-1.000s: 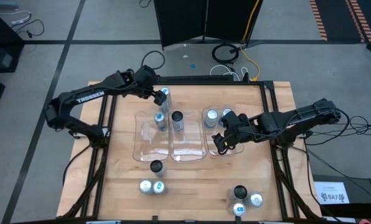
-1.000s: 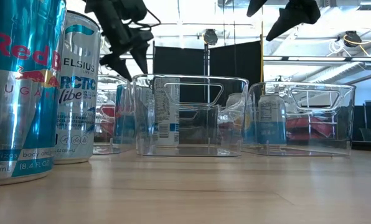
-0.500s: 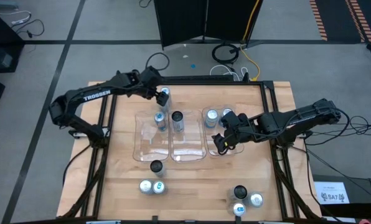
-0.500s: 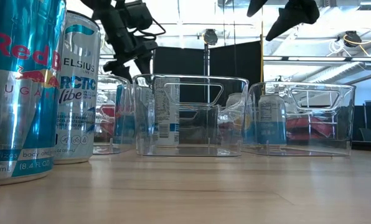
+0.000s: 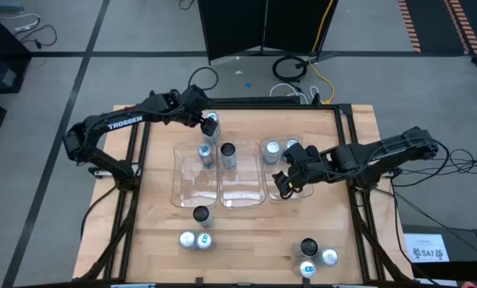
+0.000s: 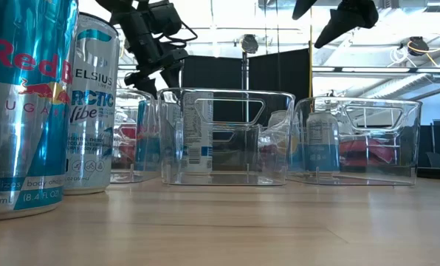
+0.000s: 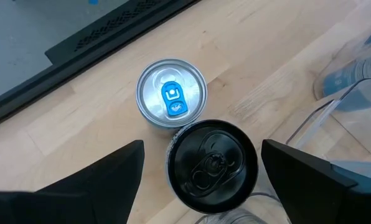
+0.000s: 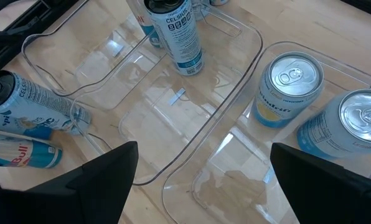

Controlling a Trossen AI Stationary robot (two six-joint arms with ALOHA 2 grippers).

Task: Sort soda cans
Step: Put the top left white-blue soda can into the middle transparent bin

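The left gripper (image 7: 198, 180), fingers spread wide, hangs right over an upright black-topped can (image 7: 213, 163) at the table's eleven o'clock corner, a blue-tabbed can (image 7: 171, 93) touching it.

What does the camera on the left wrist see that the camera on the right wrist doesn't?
Only the left wrist view shows a blue-tabbed can and a black-topped can standing side by side on bare wood, between the left gripper's open fingers. Only the right wrist view shows two silver-topped cans in a clear tray below the open right gripper. Both show the wooden table.
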